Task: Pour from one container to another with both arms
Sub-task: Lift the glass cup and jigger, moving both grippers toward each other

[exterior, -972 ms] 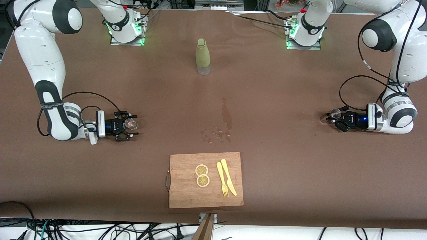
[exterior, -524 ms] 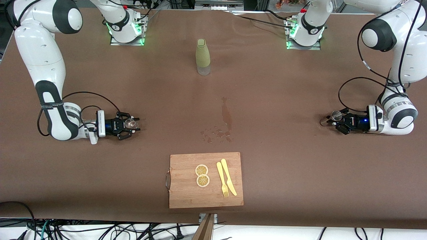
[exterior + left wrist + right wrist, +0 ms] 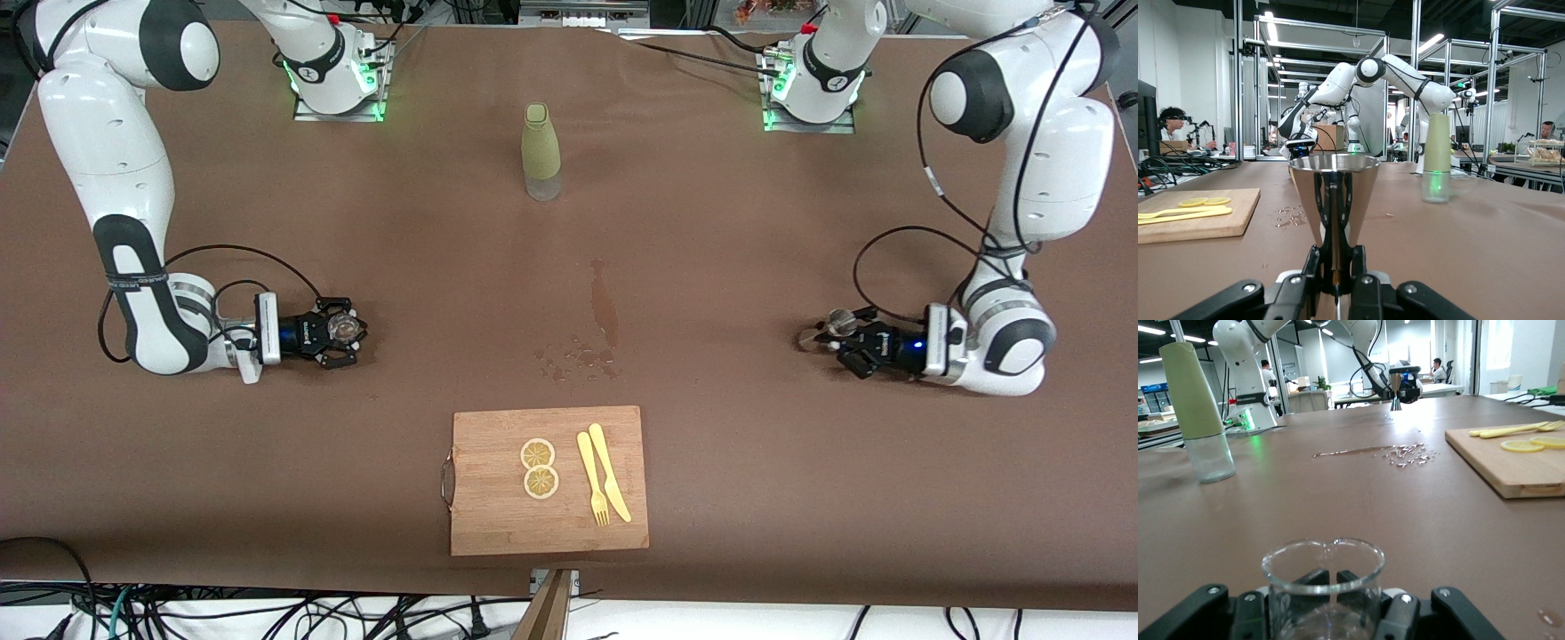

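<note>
My right gripper lies low at the right arm's end of the table, shut on a small clear glass beaker. In the right wrist view the beaker stands upright between the dark fingers. At the left arm's end, my left gripper is shut on a shiny metal cone cup. The left wrist view shows that cup upright with its mouth up and my left gripper clamped on its narrow foot. Whether either container is clear of the tabletop cannot be told.
A pale green bottle with a clear base stands mid-table near the arms' bases. A wet streak and drops lie in the middle. Nearest the front camera, a wooden cutting board carries two lemon slices and a yellow fork and knife.
The right gripper's fingers, wide apart a second ago, have shut on the beaker. The left arm has carried the metal cup toward the middle of the table.
</note>
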